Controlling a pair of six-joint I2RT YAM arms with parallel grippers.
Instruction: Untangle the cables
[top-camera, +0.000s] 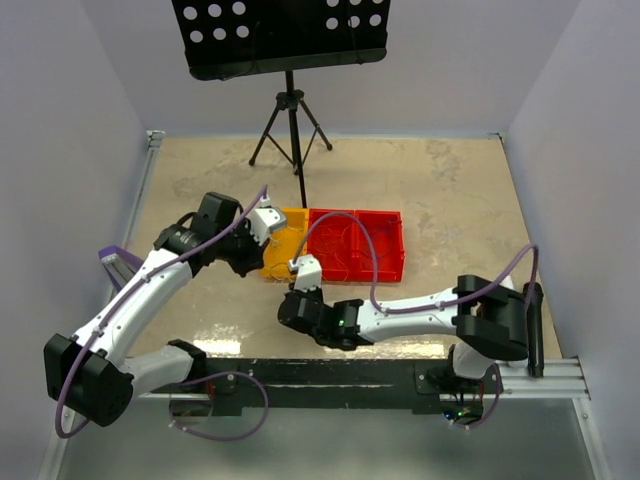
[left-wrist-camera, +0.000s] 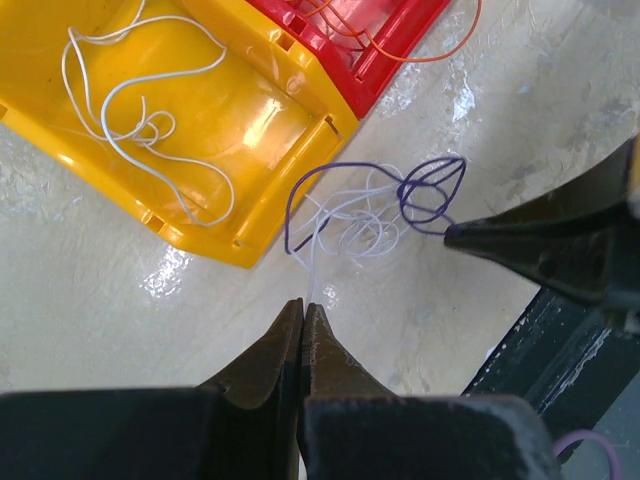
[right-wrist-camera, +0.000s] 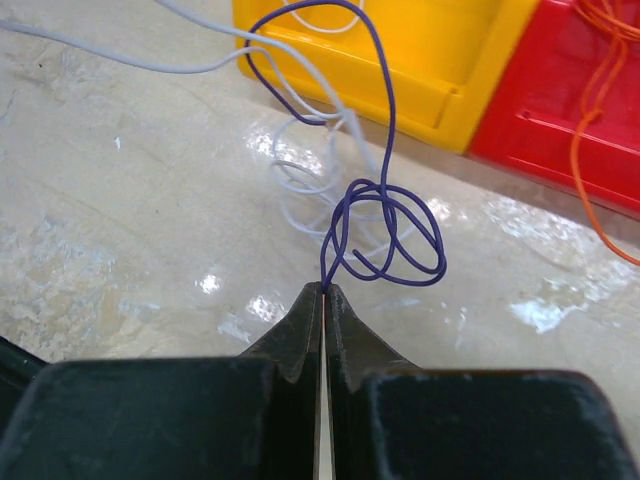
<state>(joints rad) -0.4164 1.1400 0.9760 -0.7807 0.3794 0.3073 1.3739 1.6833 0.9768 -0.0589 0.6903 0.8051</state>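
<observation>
Cables: purple wire (right-wrist-camera: 372, 190) and white wire (left-wrist-camera: 350, 235), tangled together, just beside yellow bin (left-wrist-camera: 250, 110) corner. left gripper (left-wrist-camera: 303, 305) clamped on white wire; right gripper (right-wrist-camera: 323, 290) clamped on purple wire.

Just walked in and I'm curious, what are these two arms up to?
They're working apart a small tangle on the table beside the yellow bin. The left pincer is shut on a white wire and the right pincer on a purple wire; the two wires are knotted together between them.
</observation>
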